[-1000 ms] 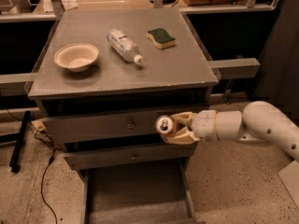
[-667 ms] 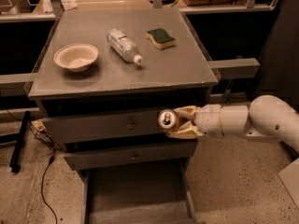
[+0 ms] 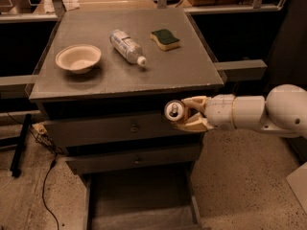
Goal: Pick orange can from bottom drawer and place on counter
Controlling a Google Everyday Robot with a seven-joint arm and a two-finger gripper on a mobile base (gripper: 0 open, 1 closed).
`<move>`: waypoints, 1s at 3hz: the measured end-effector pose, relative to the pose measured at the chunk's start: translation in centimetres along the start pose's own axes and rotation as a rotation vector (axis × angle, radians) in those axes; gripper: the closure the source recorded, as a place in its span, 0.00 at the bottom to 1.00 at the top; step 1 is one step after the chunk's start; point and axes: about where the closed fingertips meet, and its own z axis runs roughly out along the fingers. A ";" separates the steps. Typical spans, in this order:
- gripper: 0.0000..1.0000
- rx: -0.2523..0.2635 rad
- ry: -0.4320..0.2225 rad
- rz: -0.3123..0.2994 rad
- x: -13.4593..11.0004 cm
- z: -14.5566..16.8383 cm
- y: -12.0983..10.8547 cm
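Note:
My gripper (image 3: 184, 115) comes in from the right on a white arm and is shut on the orange can (image 3: 174, 112), held on its side with the silver top facing the camera. The can hangs in front of the top drawer, just below the counter's (image 3: 158, 73) front edge. The bottom drawer (image 3: 141, 198) is pulled open below, its grey floor bare.
On the counter lie a beige bowl (image 3: 78, 58) at the left, a clear water bottle (image 3: 126, 46) on its side in the middle, and a green and yellow sponge (image 3: 165, 38) at the back right. Two upper drawers with small knobs are shut. A black cable lies on the floor at the left.
My gripper has lifted the can a little higher and to the right, nearer the counter's front edge.

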 end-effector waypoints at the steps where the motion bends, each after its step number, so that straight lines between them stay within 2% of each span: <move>1: 1.00 0.001 0.000 -0.002 -0.1 0.0 0.0; 2: 1.00 0.011 -0.005 -0.004 -1.2 -1.0 -1.1; 3: 1.00 0.055 0.009 -0.042 -4.7 -3.8 -4.5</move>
